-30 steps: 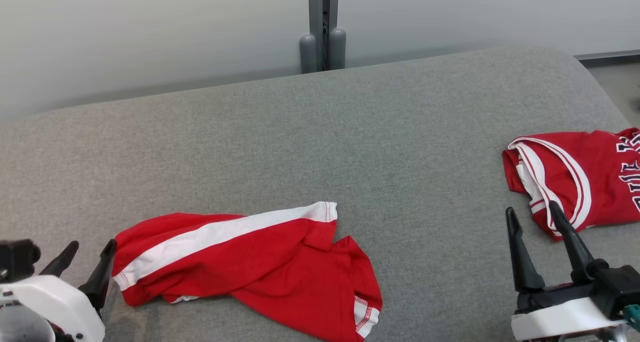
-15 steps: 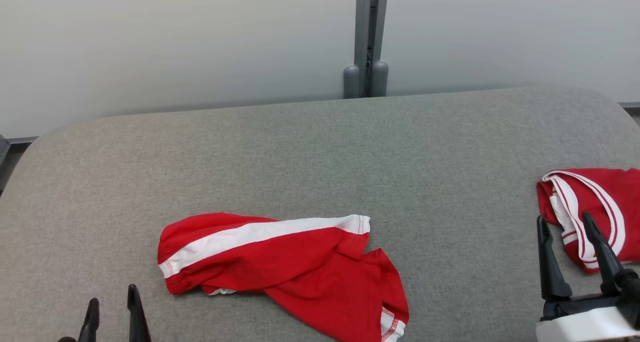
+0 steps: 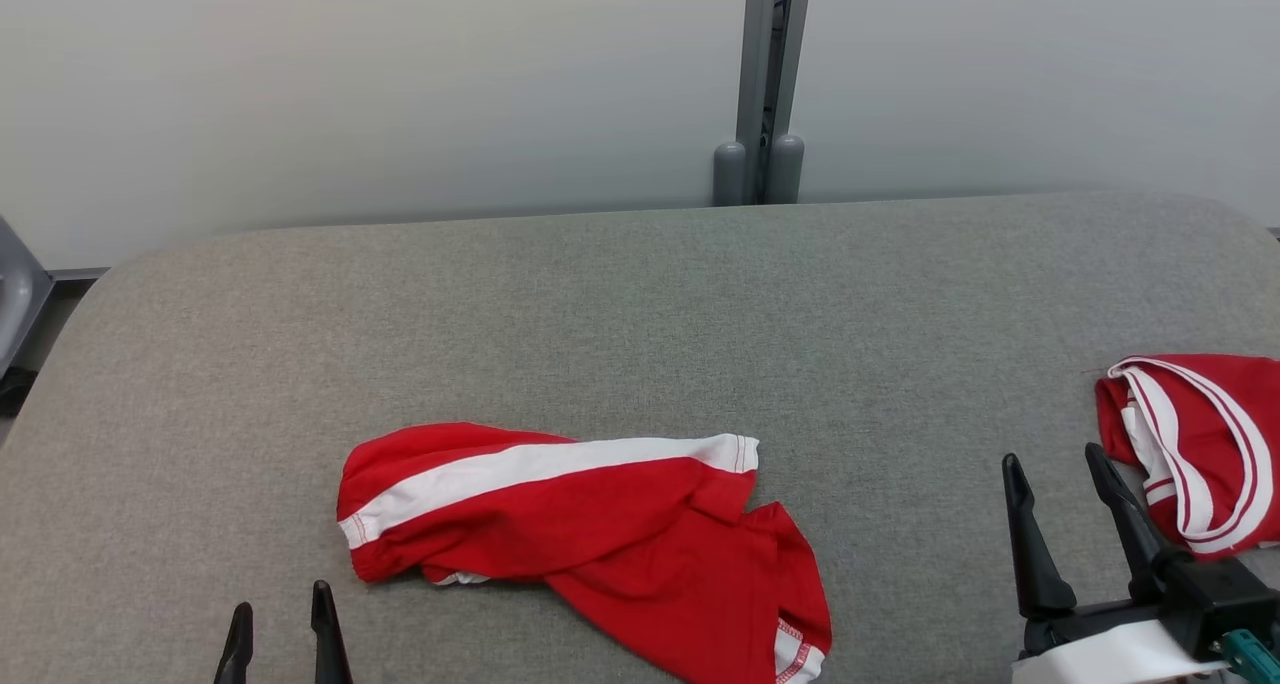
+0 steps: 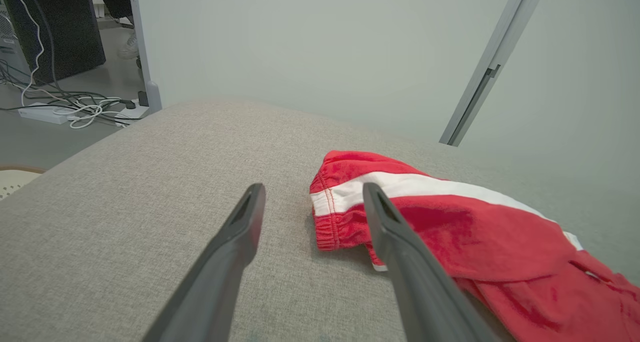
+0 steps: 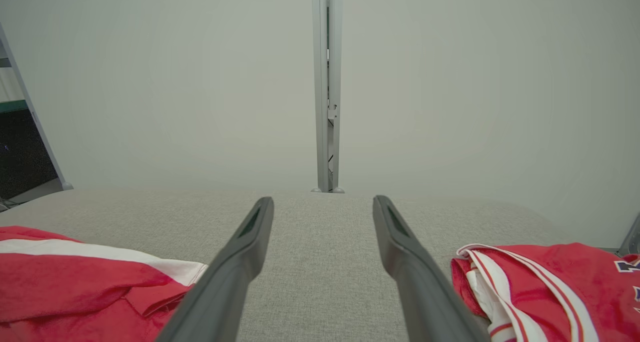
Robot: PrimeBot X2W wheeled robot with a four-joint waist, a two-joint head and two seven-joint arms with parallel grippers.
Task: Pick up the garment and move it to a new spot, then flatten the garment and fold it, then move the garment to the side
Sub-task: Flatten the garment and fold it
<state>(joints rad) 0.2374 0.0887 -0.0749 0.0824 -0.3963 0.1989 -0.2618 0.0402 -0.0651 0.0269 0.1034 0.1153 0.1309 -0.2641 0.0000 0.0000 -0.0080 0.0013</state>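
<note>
Red shorts with a white side stripe [image 3: 590, 534] lie crumpled on the grey padded table [image 3: 640, 304], near its front middle. Their waistband end [image 4: 335, 202] points toward my left gripper [image 3: 282, 626], which stands open just short of the cloth at the lower left. From the left wrist view the right finger overlaps the shorts [image 4: 450, 232] without holding them. My right gripper [image 3: 1058, 462] is open at the lower right, above bare table between the shorts [image 5: 75, 277] and a red jersey.
A folded red jersey with white trim [image 3: 1195, 449] lies at the table's right edge, beside my right gripper, and shows as the jersey [image 5: 550, 282] in the right wrist view. A grey post [image 3: 765, 84] rises behind the table. Cables [image 4: 75, 107] lie on the floor off the left edge.
The head camera has swung, shifting the whole scene right and down. My left gripper has dropped low in view and straightened; the right gripper has moved slightly left. The garments lie as before.
</note>
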